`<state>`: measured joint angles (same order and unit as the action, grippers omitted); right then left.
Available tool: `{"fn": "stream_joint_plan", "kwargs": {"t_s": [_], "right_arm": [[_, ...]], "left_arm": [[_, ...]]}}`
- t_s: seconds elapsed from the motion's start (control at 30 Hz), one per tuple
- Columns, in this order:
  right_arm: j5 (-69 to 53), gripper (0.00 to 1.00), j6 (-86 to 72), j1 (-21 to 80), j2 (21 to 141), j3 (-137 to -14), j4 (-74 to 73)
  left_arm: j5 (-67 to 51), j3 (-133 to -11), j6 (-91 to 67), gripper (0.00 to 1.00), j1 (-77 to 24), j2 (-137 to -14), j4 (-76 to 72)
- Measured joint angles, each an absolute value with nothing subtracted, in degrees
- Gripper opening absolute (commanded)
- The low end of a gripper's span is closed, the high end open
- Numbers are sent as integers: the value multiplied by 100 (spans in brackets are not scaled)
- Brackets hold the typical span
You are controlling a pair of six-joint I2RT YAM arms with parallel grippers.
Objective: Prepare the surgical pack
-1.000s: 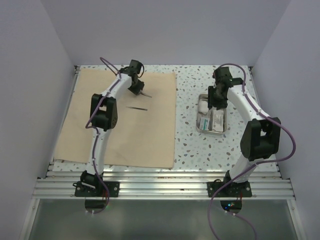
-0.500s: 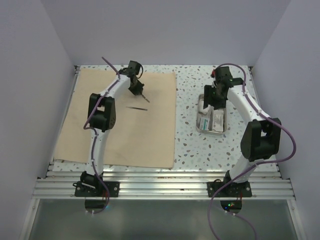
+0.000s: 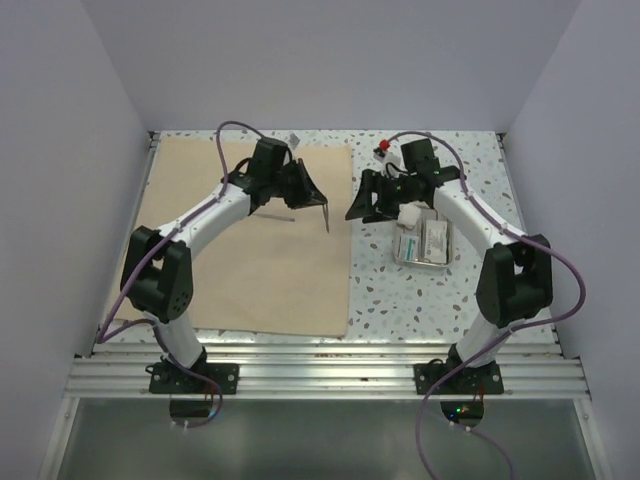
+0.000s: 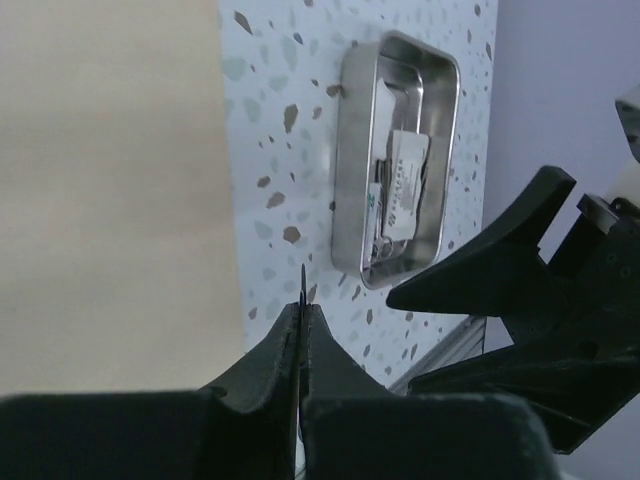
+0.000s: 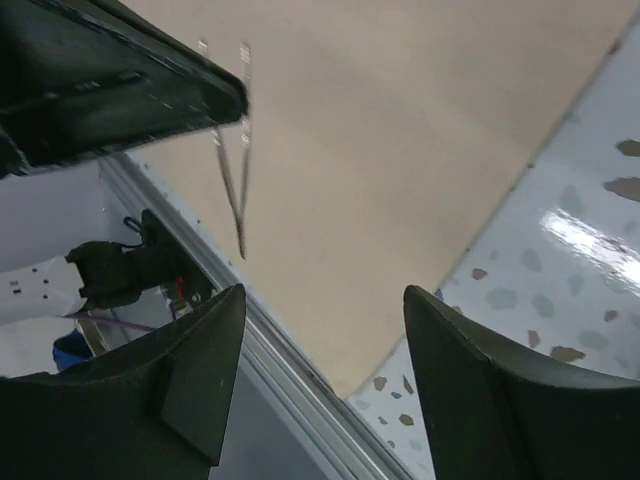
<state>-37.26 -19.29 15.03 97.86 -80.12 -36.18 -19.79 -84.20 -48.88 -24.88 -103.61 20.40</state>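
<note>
The left gripper (image 3: 316, 197) is pinched tight on a thin steel instrument (image 3: 327, 218), held in the air near the right edge of the tan cloth (image 3: 230, 270). Just off that edge the right gripper (image 3: 358, 207) faces it, its jaws spread wide and empty. Further right of the cloth sits the steel tray (image 3: 422, 263), with a white packet (image 3: 432, 238) inside.

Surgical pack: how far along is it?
Early on. Done: the cloth lies spread flat. In hand: the left pincer is shut on a thin instrument, holding it up above the cloth's edge, with the open right pincer close by. Left: the tray, with packets in it, sits off the cloth on the table, and nothing is wrapped yet.
</note>
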Motion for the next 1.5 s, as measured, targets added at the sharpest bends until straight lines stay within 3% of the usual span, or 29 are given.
{"fn": "stream_joint_plan", "kwargs": {"t_s": [0.27,0.5,0.6,0.73,0.83,0.9,0.93,1.07,1.23,1.5], "right_arm": [[-4298,64,-2215,2147,9786,-7791,-3068],[-4372,52,-2453,2226,9786,-7384,-2823],[-4462,37,-2596,2281,9786,-7378,-2628],[-4501,33,-2768,2335,9850,-7422,-2453],[-4604,2,-2825,2351,10007,-7570,-2434],[-4609,0,-2875,2364,10082,-7677,-2480],[-4595,0,-2891,2368,10114,-7723,-2497],[-4244,0,-2832,2318,10204,-7815,-2661],[-2773,0,-2412,1887,10204,-7924,-3741],[390,3,-1645,781,10204,-8123,-5100]], "left_arm": [[-2530,-7417,-5043,0,-2834,-9915,1520],[-2526,-7321,-5238,0,-2897,-9657,1387],[-2504,-7321,-5317,0,-2902,-9627,1352],[-2491,-7321,-5391,0,-2904,-9627,1310],[-2473,-7325,-5395,0,-2902,-9642,1297],[-2449,-7367,-5395,11,-2888,-9708,1304],[-2451,-7426,-5382,33,-2877,-9767,1315],[-2539,-7712,-5304,62,-2783,-9974,1426],[-2021,-8263,-5295,74,-2375,-10156,2239],[-432,-9426,-5621,71,-1872,-11089,4163]]}}
